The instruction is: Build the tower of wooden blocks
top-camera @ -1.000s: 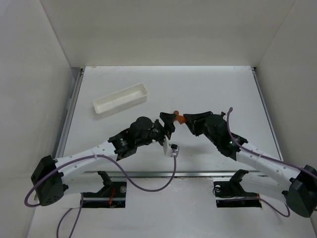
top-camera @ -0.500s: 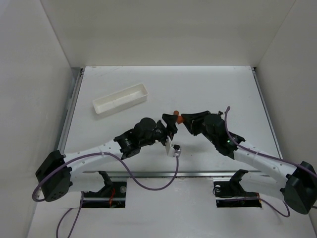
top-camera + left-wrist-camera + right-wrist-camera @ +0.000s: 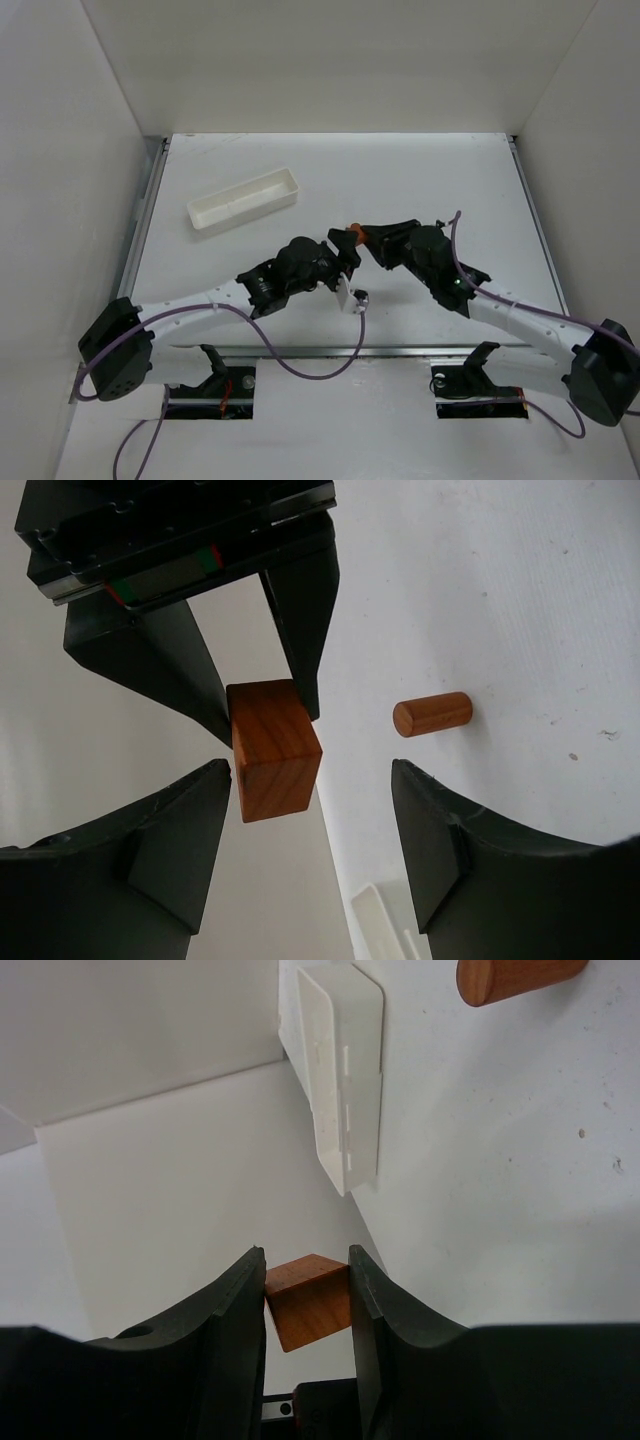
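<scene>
My right gripper [image 3: 307, 1256] is shut on an orange-brown wooden cube [image 3: 308, 1302] and holds it above the table. In the left wrist view that cube [image 3: 275, 748] hangs between the right gripper's black fingers, just at the tips of my left gripper [image 3: 310, 780], whose jaws stand wide open on either side of it without touching. From the top the two grippers, left [image 3: 346, 246] and right [image 3: 367, 239], meet tip to tip at the table's middle with the cube [image 3: 358, 237] between them. A small wooden cylinder [image 3: 432, 714] lies on the table beside them. No stacked tower is in view.
The long white tray [image 3: 243, 200] stands at the back left; it also shows in the right wrist view [image 3: 345, 1070]. The cylinder shows at the top of the right wrist view [image 3: 515, 975]. White walls enclose the table on three sides.
My left arm has slid slightly to the right, its open jaws still at the cube. My right gripper has shifted slightly left and still holds the cube.
</scene>
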